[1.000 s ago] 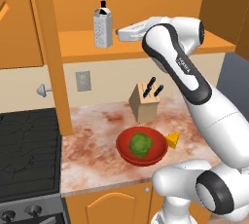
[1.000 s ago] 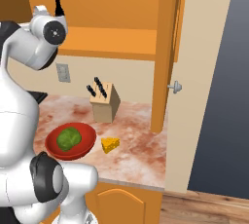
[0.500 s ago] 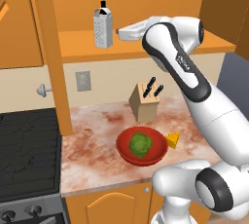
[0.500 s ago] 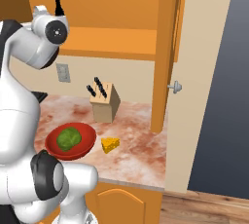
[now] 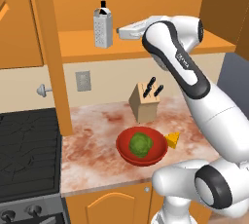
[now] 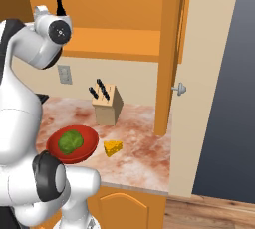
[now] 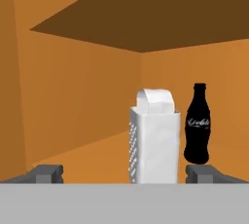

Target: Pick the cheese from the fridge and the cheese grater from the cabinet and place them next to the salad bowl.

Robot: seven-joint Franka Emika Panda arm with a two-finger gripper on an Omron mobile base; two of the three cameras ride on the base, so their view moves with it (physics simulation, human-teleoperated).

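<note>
Hand view, claw (image 7: 124, 173) spread wide and empty, cheese grater (image 7: 154, 140) upright between its tips but untouched, cola bottle (image 7: 197, 124) beside, white script label unreadable.

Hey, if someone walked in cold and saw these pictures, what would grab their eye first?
Probably the big white arm reaching up into the orange cabinet, its open end effector lined up on the upright cheese grater, with a dark cola bottle beside it. Below, the red salad bowl sits on the counter, the cheese wedge right next to it.
</note>
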